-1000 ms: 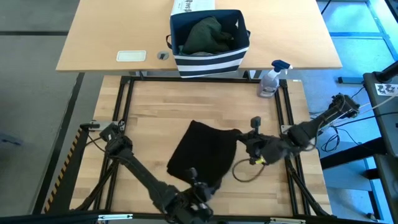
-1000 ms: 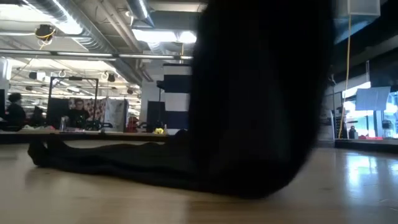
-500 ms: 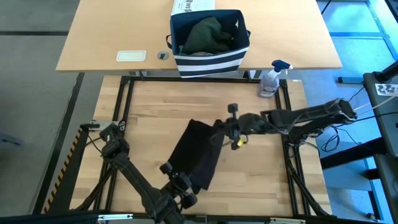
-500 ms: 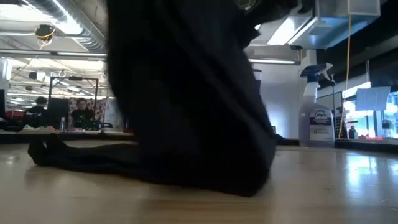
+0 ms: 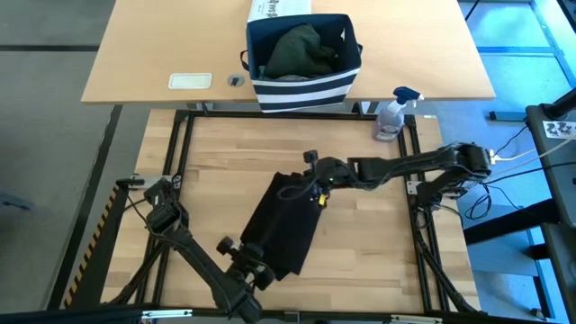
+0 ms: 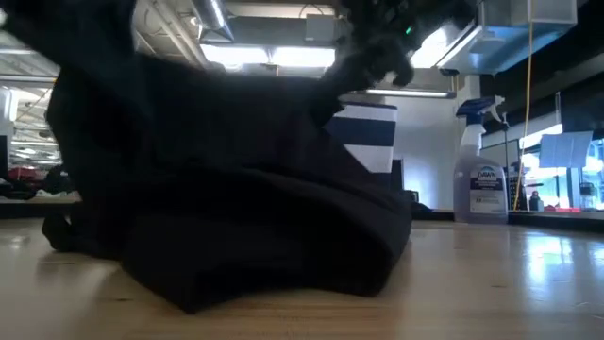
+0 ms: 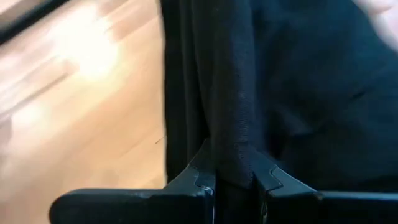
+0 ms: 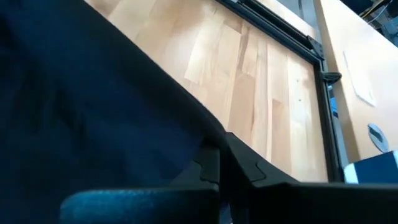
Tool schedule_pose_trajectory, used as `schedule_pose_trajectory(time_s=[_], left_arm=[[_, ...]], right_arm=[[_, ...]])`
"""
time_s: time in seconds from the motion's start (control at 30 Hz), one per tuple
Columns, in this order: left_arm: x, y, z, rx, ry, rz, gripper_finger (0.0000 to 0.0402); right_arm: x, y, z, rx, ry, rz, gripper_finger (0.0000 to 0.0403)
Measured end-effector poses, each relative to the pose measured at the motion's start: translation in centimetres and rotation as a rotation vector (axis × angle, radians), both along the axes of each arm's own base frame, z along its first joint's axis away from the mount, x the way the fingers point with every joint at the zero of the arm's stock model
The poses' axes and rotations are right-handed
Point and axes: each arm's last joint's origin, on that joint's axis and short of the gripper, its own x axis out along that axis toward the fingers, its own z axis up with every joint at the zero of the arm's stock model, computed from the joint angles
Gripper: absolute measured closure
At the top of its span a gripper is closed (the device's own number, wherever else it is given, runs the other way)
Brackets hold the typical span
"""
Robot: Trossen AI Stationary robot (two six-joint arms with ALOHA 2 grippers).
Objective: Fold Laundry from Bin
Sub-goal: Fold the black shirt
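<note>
We see the black garment (image 5: 286,225) on the wooden table (image 5: 216,153), now folded into a narrow slanted strip; a second ago it lay spread wider, with its right side reaching toward the table's right half. The right gripper (image 5: 310,180) has carried that side across to the left and now sits over the garment's upper end, its fingers (image 8: 214,168) pressed together on a fold of the black cloth. A second ago it was a little further to the right. The left gripper (image 5: 254,267) has shifted left along the near edge and is clamped on the garment's lower end, a ridge of cloth pinched between its fingers (image 7: 202,174). In the low view the cloth no longer hangs as a tall curtain but is held up lower between the grippers, its underside sagging to the table. The striped bin (image 5: 304,85) stands unmoved beyond the table with the dark green laundry (image 5: 301,49) inside, the spray bottle (image 5: 392,115) near it.
</note>
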Motion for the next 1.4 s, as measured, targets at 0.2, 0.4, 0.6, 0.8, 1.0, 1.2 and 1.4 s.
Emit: schedule_pose_trajectory(time_s=[0.2, 0.4, 0.6, 0.8, 1.0, 1.2, 1.4], left_arm=[[-0.9, 0.6, -1.6, -0.012, 0.047, 0.081, 0.0377], [-0.8, 0.9, -1.9, -0.013, 0.073, 0.091, 0.0353], [-0.5, 1.3, -2.0, -0.058, 0.149, 0.118, 0.0261], [-0.6, 1.4, -2.2, -0.122, 0.269, 0.117, 0.0191], [-0.6, 1.5, -2.2, -0.118, 0.288, 0.098, 0.0165], [-0.4, 1.7, -1.9, -0.124, 0.332, 0.059, 0.0165], [0.0, 2.4, -1.0, -0.14, 0.34, 0.043, 0.0165]], right_arm=[[1.5, -1.5, -2.1, 0.033, 0.006, 0.005, 0.0403], [2.4, -2.5, -4.1, 0.047, 0.033, -0.008, 0.0399], [2.9, -2.5, -4.6, 0.037, 0.012, -0.018, 0.0362], [3.1, -2.7, -4.3, -0.001, -0.013, -0.058, 0.0272], [3.0, -2.9, -3.9, -0.074, -0.014, -0.094, 0.0185], [2.2, -2.8, -2.3, -0.082, -0.025, -0.084, 0.0144], [2.0, -2.7, -2.1, -0.059, -0.023, -0.062, 0.0142]])
